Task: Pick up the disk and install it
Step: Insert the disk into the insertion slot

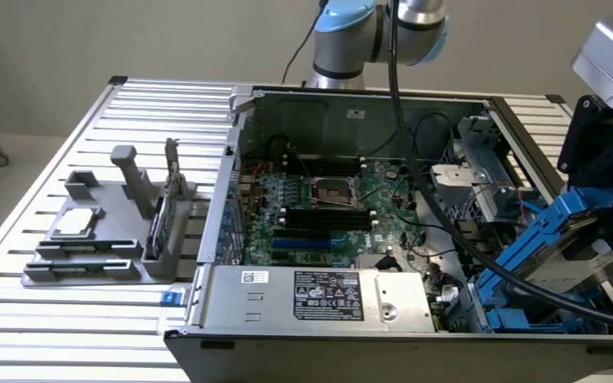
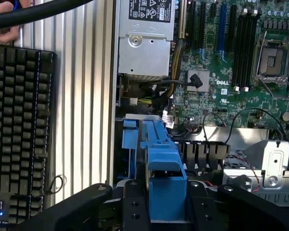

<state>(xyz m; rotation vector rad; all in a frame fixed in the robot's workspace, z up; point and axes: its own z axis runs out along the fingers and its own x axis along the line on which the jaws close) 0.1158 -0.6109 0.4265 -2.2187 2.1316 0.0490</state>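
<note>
Blue plastic sits between my fingers (image 2: 135, 208): my pincer (image 2: 167, 211) is clamped on the disk (image 1: 564, 254), gripping it by its blue rail frame, and the exterior view shows its silver-grey metal body. The disk hangs tilted, resting on no surface, over a corner of the open computer case (image 1: 285, 351). Just below my pincer sits the blue drive cage (image 2: 129, 134). The disk's lower end is close to it, but I cannot tell whether they touch. A thick black cable (image 1: 394, 96) runs down past the disk. A little further on lies the grey power supply (image 2: 145, 50). Beside it is the green motherboard (image 2: 216, 91), with its CPU socket (image 2: 272, 60) and memory slots (image 2: 241, 48). Outside the case, off to one side of my pincer, a black keyboard (image 2: 19, 120) rests on the slatted aluminium table (image 2: 84, 96). Farthest from my pincer, beyond the case, a grey fixture (image 1: 88, 267) holds a small square chip (image 1: 77, 223) and an upright green card (image 1: 163, 227).
</note>
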